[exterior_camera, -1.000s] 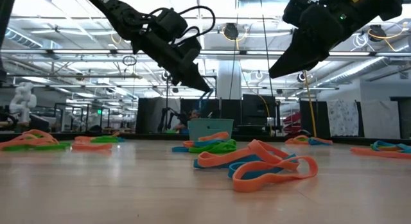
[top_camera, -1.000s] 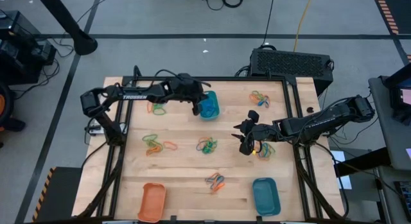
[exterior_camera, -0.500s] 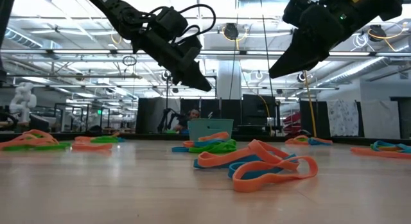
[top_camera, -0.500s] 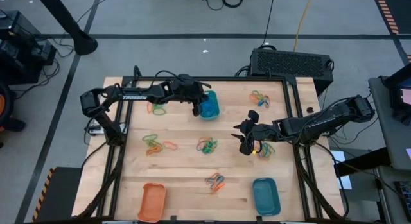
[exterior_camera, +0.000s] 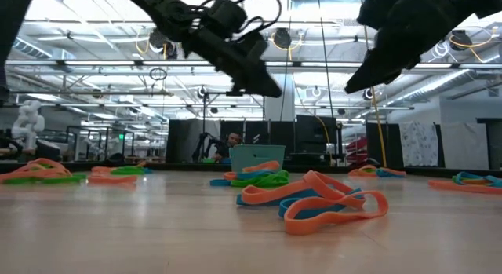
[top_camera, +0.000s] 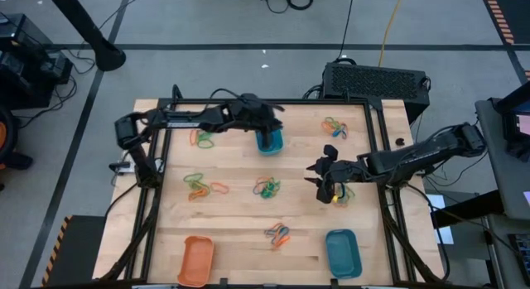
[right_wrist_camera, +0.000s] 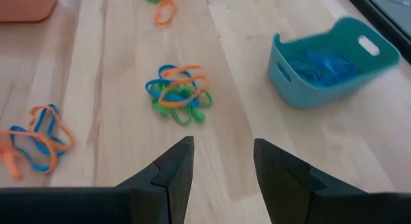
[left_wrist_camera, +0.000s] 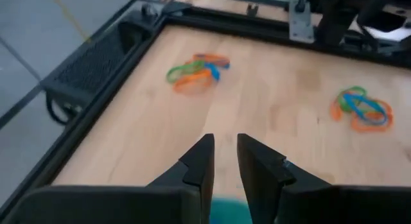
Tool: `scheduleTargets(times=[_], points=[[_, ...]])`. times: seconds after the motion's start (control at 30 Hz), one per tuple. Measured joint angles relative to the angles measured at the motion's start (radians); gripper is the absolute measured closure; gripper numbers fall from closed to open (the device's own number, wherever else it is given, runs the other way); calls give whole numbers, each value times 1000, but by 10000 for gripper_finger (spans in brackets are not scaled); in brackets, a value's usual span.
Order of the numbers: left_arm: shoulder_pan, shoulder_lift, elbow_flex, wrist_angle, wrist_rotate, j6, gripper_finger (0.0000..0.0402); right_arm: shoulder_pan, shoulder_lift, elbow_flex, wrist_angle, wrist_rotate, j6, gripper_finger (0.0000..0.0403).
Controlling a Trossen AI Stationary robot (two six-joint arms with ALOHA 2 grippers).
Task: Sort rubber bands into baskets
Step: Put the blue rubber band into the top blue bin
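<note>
Left hand (top_camera: 267,129) slightly parted over rounded teal plastic basket (top_camera: 269,142), right hand (top_camera: 325,183) open.

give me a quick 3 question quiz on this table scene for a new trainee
1. True or false: the orange basket sits at the same table edge as a teal basket.
2. Which gripper hangs over the far teal basket? A) left gripper B) right gripper C) neither
3. Fill in: the far teal basket, seen in the right wrist view, holds rubber bands of the colour ____.

Key
1. True. Both lie along the near edge, orange to the left, teal to the right.
2. A. The left gripper is over it with its fingers slightly apart and nothing between them; the right gripper waits open over the table's right side.
3. Blue.
</note>
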Motion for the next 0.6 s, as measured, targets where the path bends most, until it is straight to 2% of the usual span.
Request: scheduleTargets(times=[0.2,0.43,0.6], points=[[-1,181,249,-35,85,4,327,19,-123,0,-209,29,125,248],[-33,408,581,-121,91,27,327,55,-204,0,-471,151,309,248],[-52,589,814,-172,92,15,327,67,-212,0,-608,157,429,248]])
